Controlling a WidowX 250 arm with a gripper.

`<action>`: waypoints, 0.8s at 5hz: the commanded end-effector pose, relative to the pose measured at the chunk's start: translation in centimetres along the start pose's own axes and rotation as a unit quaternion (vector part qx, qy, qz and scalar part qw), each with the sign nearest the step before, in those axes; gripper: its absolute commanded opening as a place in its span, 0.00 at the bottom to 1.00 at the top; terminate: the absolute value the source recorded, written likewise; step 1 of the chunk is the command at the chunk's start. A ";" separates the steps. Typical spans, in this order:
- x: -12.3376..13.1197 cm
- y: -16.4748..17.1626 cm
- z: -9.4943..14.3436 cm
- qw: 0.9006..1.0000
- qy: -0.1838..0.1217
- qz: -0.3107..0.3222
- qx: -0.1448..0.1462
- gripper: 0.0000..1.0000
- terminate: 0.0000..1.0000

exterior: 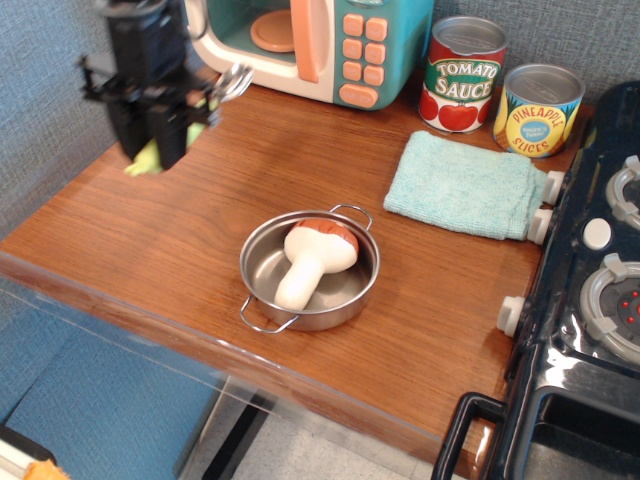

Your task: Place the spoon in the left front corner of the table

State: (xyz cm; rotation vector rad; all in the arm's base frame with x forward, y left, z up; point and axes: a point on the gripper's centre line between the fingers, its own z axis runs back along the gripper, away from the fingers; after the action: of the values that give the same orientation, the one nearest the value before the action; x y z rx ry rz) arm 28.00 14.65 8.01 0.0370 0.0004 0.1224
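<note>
My gripper (152,140) is over the left side of the brown wood-grain table (200,200), above its left edge. It is shut on the spoon (146,160), whose yellow-green handle end sticks out below the black fingers; the silver bowl sticks out to the right of the gripper. The spoon hangs a little above the tabletop, left of the metal pot.
A metal pot (310,270) holding a white mushroom toy with orange cap (312,258) stands mid-table. A toy microwave (320,45) is at the back, two cans (465,75) and a teal cloth (465,185) at back right, a black toy stove (590,300) on the right.
</note>
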 end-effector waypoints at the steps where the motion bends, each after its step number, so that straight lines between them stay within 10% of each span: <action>1: -0.2 6.4 -2.3 0.999 0.000 -0.031 0.045 0.00 0.00; 3: -0.1 6.3 -5.1 0.995 0.036 -0.079 0.058 0.00 0.00; 4: -0.1 6.5 -5.8 0.994 0.047 -0.086 0.046 1.00 0.00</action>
State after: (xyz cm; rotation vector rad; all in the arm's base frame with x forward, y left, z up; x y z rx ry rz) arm 26.49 20.80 1.04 0.1002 0.1179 -0.0500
